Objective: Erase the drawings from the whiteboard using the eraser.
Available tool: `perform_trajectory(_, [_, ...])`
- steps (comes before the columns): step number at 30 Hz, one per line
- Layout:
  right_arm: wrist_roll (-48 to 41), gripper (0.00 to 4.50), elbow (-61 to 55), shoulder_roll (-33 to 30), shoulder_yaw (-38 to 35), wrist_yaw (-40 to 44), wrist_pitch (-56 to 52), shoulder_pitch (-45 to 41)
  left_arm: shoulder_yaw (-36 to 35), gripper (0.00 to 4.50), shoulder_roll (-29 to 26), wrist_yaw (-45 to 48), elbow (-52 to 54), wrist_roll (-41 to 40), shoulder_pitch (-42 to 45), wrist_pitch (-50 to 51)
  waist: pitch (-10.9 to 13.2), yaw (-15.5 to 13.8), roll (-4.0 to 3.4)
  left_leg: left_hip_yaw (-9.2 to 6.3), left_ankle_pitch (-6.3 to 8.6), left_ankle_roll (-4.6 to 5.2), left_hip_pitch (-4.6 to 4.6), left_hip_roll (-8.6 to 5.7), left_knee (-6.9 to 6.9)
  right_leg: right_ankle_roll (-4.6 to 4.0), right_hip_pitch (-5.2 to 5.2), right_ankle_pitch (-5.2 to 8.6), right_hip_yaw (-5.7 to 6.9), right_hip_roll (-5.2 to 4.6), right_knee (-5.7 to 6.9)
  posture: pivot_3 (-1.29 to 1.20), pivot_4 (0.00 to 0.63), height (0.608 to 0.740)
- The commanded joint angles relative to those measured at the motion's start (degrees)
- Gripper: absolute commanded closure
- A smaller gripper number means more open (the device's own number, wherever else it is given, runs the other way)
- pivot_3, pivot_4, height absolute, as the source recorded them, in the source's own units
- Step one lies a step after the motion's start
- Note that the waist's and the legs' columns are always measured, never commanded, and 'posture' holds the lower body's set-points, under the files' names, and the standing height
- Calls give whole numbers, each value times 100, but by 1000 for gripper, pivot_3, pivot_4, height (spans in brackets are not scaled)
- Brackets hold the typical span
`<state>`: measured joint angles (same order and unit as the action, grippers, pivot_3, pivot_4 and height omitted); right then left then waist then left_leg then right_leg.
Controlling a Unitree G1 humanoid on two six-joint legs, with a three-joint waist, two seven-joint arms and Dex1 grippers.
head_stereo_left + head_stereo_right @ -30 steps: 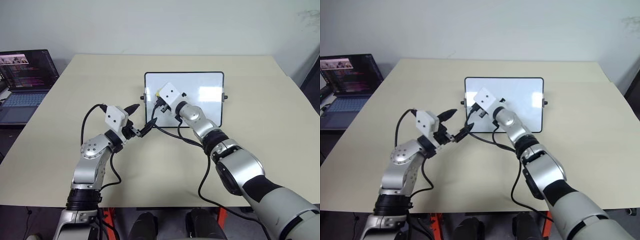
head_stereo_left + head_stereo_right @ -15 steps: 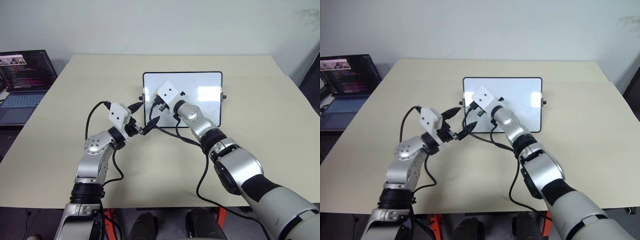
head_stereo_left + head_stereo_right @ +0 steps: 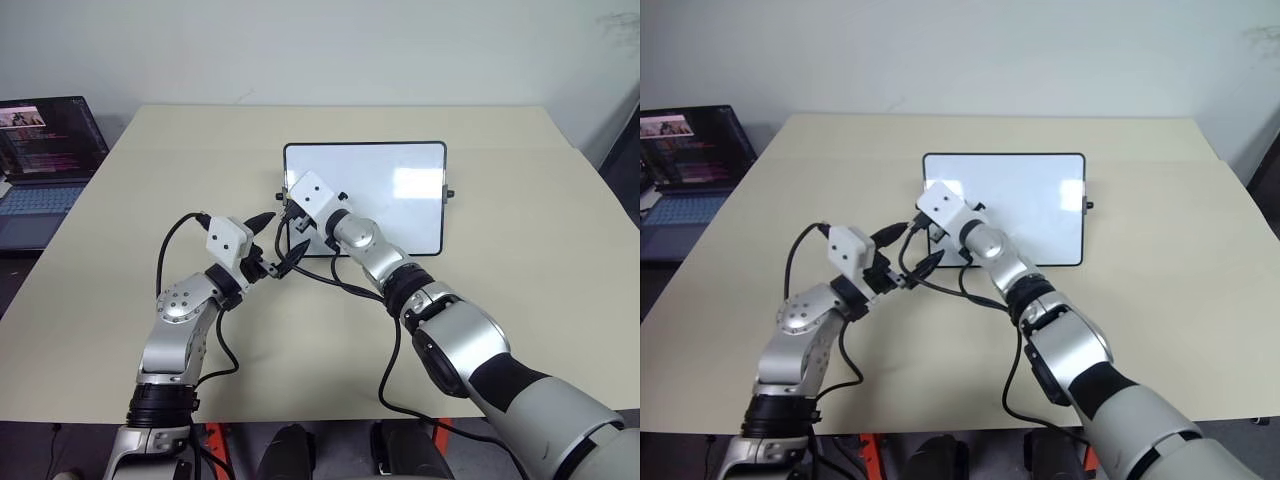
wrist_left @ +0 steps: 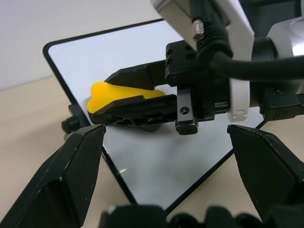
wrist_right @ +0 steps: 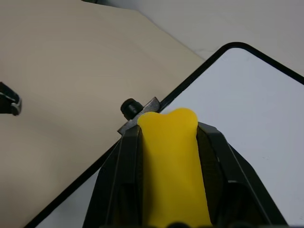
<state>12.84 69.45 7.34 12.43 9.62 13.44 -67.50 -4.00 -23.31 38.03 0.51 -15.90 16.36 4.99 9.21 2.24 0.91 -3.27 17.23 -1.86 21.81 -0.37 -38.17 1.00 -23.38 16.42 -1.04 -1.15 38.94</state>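
Eraser at the whiteboard's left edge

The right hand (image 4: 137, 102) pinches the yellow eraser (image 5: 173, 166) over the whiteboard (image 3: 400, 180)'s left side on the worktop (image 3: 540, 260); the left hand (image 3: 272, 243) hangs spread just left of it.

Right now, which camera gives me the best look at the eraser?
The right wrist view: the yellow eraser sits squeezed in the right pincer, over the whiteboard. The left wrist view shows it side-on. In the eye views that arm's wrist hides it.
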Motion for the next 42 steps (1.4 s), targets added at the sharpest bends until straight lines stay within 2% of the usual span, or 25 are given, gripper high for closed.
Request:
perform_trajectory(1, [21, 3232, -79, -109, -44, 40, 44, 72, -97, 0, -51, -28, 291, -84, 26, -14, 0, 0, 0, 0, 0, 0, -1, 0, 1, 0, 0, 0, 0, 0, 0, 0, 150, 740])
perform_trajectory(10, [15, 3232, -72, -577, -125, 5, -6, 136, -12, 0, 12, 56, 44, -55, 247, -65, 0, -69, 1, -5, -7, -11, -2, -4, -2, 0, 4, 0, 4, -3, 5, 0, 150, 740])
perform_trajectory(24, [12, 3232, -697, -1261, -101, 187, -65, 874, 79, 0, 81, 185, -227, -31, 532, -136, -6, -73, 7, -11, -20, -10, -21, -8, -5, -2, 24, -6, 8, -4, 14, 0, 150, 740])
perform_trajectory(32, [21, 3232, -1076, -1198, -50, 228, -210, 1148, 79, 0, 71, 204, -205, -41, 527, -138, -7, -64, 9, -8, -22, -9, -29, -8, -3, -3, 28, -7, 6, -3, 16, 0, 150, 740])
perform_trajectory(42, [-159, 3232, -1178, -1043, -174, 220, -258, 950, 31, 0, 11, 228, -110, -52, 447, -107, -7, -46, 9, -3, -22, -8, -34, -6, -1, -4, 28, -8, 2, -2, 17, 0, 150, 740])
